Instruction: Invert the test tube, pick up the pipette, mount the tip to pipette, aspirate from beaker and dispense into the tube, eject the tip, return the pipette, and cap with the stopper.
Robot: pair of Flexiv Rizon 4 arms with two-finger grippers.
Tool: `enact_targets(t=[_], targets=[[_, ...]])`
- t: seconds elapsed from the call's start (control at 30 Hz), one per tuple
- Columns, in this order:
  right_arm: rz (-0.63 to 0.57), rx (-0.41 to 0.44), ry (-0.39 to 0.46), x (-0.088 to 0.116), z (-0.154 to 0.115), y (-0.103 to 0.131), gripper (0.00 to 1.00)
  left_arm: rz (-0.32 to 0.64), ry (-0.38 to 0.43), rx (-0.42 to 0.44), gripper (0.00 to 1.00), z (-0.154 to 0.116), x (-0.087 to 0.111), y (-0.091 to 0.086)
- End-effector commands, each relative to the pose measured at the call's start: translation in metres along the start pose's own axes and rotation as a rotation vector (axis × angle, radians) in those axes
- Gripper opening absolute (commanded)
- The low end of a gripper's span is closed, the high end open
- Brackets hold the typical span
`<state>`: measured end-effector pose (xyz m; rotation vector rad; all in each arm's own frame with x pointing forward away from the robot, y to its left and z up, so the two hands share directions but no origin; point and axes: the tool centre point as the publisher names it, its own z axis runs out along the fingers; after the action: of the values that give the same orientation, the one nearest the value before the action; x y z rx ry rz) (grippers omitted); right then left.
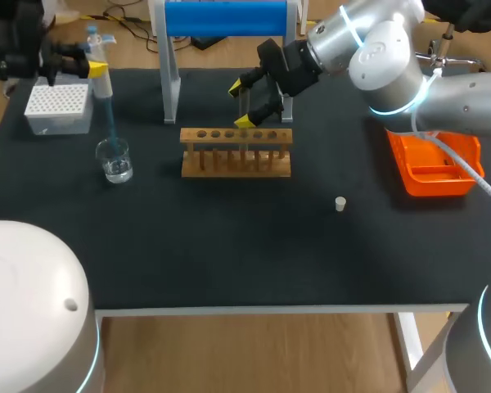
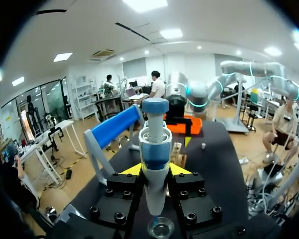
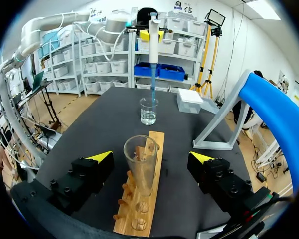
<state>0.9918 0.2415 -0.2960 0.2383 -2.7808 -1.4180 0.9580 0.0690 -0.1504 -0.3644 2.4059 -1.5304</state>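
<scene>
Head view, left to right: your left gripper [image 1: 95, 69] is clamped on the pipette [image 1: 102, 84], its long blue tip mounted and dipped into the beaker [image 1: 115, 160]. Looks like the aspirate step. The clear test tube [image 3: 141, 164] stands mouth up in the wooden rack [image 1: 229, 168] and looks empty, so inversion reads done. Your right gripper [image 3: 151, 157] is spread wide either side of it, not touching. The stopper [image 1: 340, 203] lies loose on the table. Left to do: dispense, eject, return, cap.
</scene>
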Motion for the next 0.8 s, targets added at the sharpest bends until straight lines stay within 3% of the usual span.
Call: enact_targets(t=[0.03, 0.3, 0.6, 0.8], targets=[[0.001, 0.004, 0.003, 0.000, -0.002, 0.001, 1.00, 0.002, -0.008, -0.029, 0.00, 0.000, 0.004, -0.016], [0.001, 0.004, 0.003, 0.000, -0.002, 0.001, 1.00, 0.014, 0.009, -0.056, 0.00, 0.004, 0.010, -0.056], [0.001, 0.004, 0.003, 0.000, -0.002, 0.001, 1.00, 0.034, 0.062, -0.022, 0.00, 0.014, 0.023, -0.133], [0.001, 0.004, 0.003, 0.000, -0.002, 0.001, 1.00, 0.037, 0.106, -0.034, 0.00, 0.037, 0.029, -0.180]])
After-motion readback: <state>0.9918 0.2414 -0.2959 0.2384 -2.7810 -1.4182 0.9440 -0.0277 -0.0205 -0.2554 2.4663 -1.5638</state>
